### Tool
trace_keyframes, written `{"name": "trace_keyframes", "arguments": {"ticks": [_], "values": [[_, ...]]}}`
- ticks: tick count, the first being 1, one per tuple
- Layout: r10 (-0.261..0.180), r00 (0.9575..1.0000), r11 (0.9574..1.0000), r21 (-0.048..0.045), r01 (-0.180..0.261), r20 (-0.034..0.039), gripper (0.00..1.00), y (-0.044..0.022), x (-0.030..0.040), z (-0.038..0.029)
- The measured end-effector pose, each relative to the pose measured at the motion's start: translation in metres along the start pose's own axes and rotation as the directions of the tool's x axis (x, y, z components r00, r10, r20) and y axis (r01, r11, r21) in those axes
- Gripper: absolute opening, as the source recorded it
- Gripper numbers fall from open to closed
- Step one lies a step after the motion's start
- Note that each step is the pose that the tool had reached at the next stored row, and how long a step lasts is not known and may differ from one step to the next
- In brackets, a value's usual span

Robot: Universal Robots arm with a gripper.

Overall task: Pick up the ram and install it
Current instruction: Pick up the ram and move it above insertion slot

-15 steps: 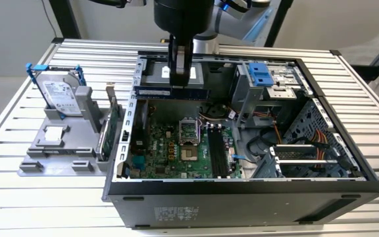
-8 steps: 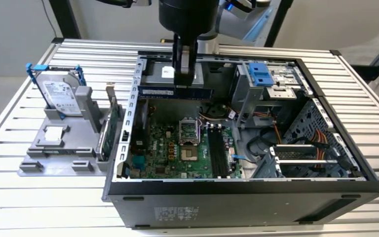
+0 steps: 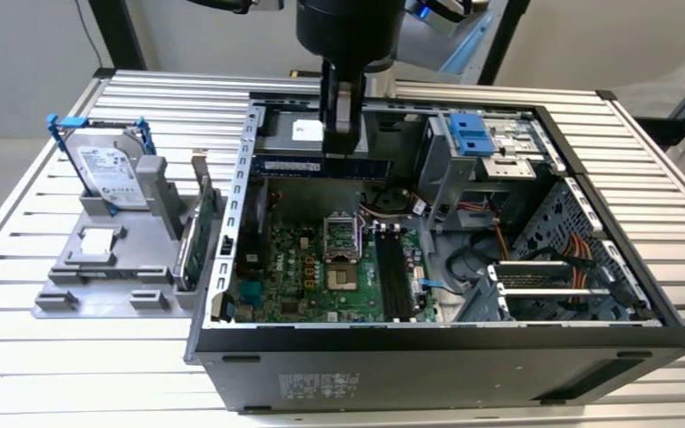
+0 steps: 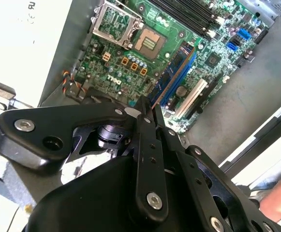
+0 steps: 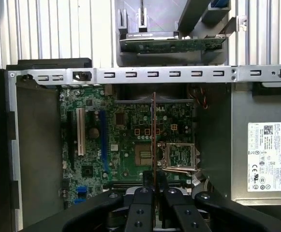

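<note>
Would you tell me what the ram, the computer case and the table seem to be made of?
By looks: the ram is a thin dark blue-green circuit board, likely matte fibreglass laminate; the computer case is sheet metal, probably steel, painted black outside, bare grey inside; the table is ribbed silvery slats, probably satin aluminium.

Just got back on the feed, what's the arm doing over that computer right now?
The arm's tool is shut on the memory stick, holding it level above the motherboard inside the open computer case. In the first wrist view the stick shows edge-on, reaching out from the tool over the board. It is not yet seated in the memory slots. The hard drive stands on its grey holder at the exterior view's left.
</note>
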State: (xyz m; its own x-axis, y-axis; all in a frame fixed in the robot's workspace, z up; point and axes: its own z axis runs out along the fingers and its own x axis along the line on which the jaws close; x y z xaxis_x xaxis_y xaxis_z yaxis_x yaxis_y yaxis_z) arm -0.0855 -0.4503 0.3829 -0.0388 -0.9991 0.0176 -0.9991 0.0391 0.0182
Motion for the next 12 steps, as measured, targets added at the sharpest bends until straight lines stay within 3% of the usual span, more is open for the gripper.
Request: {"name": "trace_keyframes", "arguments": {"ticks": [12], "values": [[0.0, 1.0, 1.0, 0.0, 0.0, -0.0001, 0.0, -0.011, -0.0018, -0.0003]]}}
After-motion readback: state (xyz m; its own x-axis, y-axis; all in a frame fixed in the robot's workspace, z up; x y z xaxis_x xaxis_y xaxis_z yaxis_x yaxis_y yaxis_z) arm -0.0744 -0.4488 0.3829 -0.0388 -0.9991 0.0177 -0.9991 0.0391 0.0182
